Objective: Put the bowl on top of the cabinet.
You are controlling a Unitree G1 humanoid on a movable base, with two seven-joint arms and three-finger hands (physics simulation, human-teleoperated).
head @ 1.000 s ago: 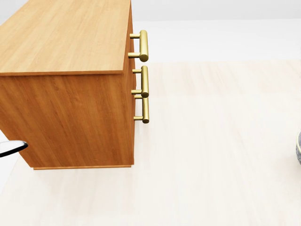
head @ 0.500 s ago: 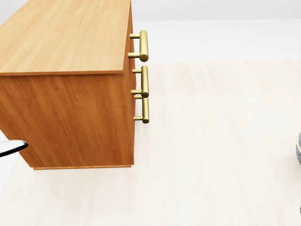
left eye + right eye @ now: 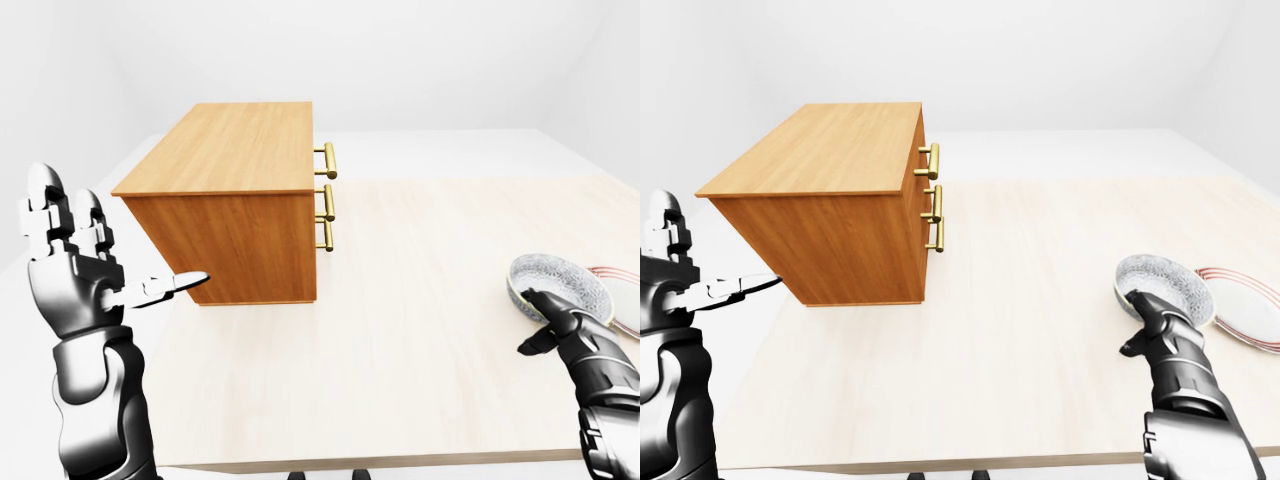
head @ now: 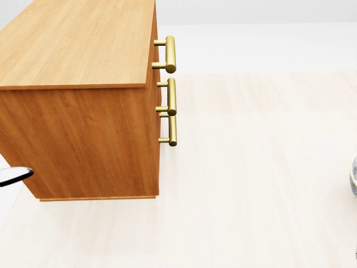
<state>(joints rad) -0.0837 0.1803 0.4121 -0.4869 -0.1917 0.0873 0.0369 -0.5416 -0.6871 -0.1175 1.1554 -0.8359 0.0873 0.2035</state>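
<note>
A speckled grey bowl (image 3: 562, 282) rests on the pale table (image 3: 420, 330) at the right of the left-eye view, its far side against a plate. My right hand (image 3: 530, 322) sits at the bowl's near rim, fingers (image 3: 540, 300) touching the rim and the thumb hanging off below it, not closed round the bowl. The wooden cabinet (image 3: 235, 200) stands on the table's left, top bare, its brass handles (image 3: 327, 195) facing right. Left of the cabinet, my left hand (image 3: 100, 250) is raised with its fingers spread open, holding nothing. The head view shows only a sliver of the bowl (image 4: 354, 176).
A white plate with a pink rim (image 3: 1252, 308) lies to the right of the bowl near the table's right edge. The table's near edge runs along the bottom of both eye views. A wide stretch of tabletop separates the cabinet from the bowl.
In the head view my left fingertip at the left edge has sunk slightly. The sliver of bowl at the right edge has widened a little. The cabinet has not moved.
</note>
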